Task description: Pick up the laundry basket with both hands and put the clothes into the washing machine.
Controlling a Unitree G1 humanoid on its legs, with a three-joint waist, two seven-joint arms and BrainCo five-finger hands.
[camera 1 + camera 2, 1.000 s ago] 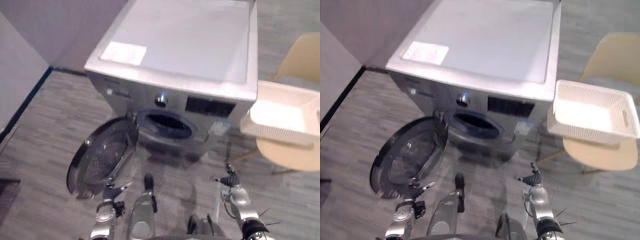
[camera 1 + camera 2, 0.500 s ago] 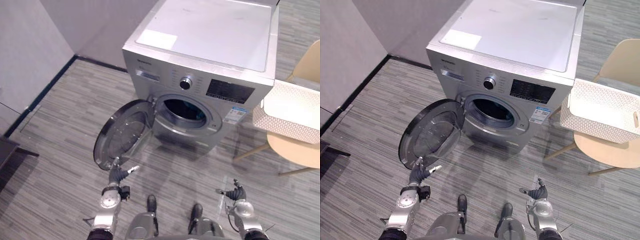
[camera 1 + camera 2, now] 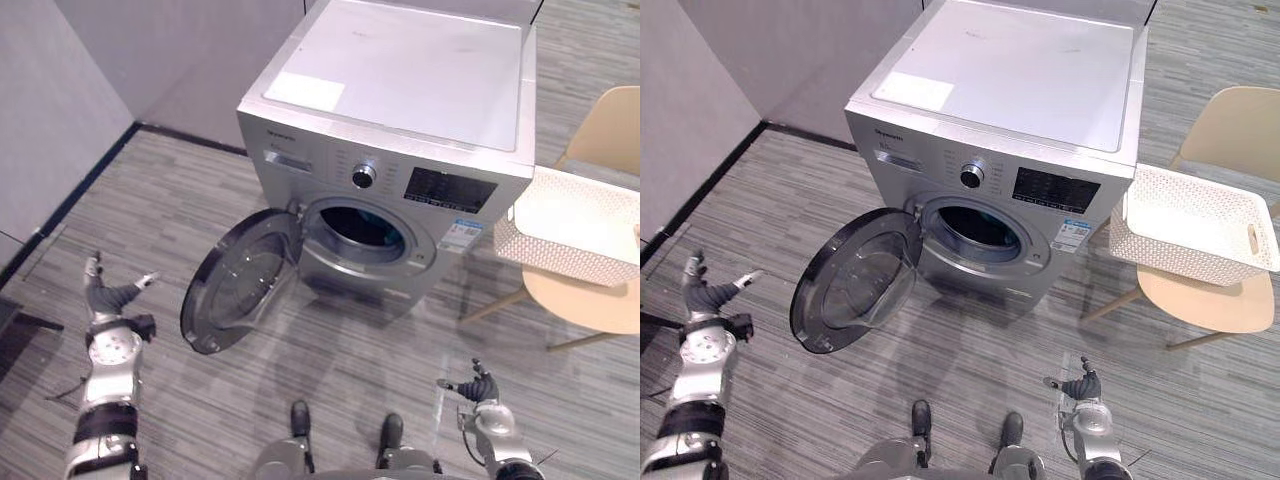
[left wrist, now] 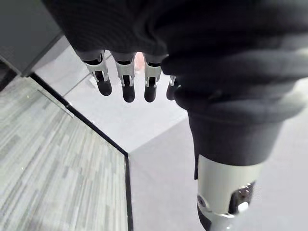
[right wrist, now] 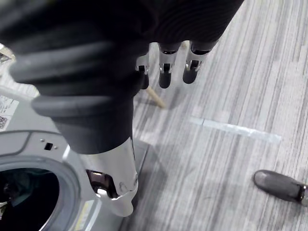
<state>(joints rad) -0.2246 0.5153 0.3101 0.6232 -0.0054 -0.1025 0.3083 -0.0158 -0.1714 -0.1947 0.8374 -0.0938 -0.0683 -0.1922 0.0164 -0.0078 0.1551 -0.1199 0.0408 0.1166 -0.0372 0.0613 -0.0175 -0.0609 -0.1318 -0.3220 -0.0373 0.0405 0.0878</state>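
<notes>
White perforated plastic laundry basket (image 3: pixel 1190 222) sat on beige chair (image 3: pixel 1210 300) | silver front-loading washing machine (image 3: pixel 1010 130) door (image 3: pixel 845 285) open | left hand (image 3: pixel 108 296), right hand (image 3: pixel 1080 386) fingers relaxed, empty | judged: grip both basket rims evenly.

The left hand (image 3: pixel 108 297) has swung out from just near the open washer door (image 3: pixel 238 296) to the far left, over bare floor (image 3: pixel 200 400), its fingers spread and holding nothing. The right hand (image 3: pixel 478 386) has kept low at the near right. The camera has also shifted.
</notes>
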